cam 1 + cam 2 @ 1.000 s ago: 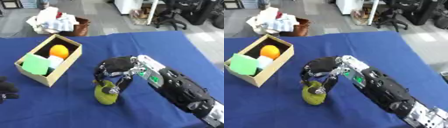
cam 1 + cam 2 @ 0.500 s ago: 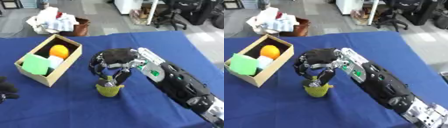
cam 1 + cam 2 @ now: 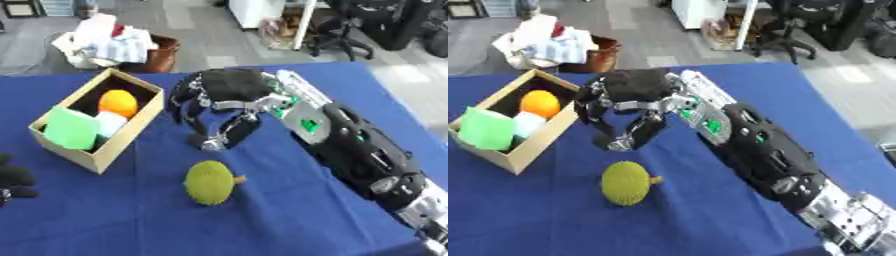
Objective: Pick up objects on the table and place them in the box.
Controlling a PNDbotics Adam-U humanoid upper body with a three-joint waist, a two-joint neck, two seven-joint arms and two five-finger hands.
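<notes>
Our right hand (image 3: 219,102) above blue table (image 3: 289,220), fingers curled, holding nothing, our green bumpy fruit (image 3: 210,182) just below, box (image 3: 122,142) left.

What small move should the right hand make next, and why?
Probably lower the right hand back down over the green fruit and close the fingers around it. The fruit lies on the blue table, apart from the hand, which hangs above it with curled fingers holding nothing. The box already holds other things, but this fruit is outside it.
</notes>
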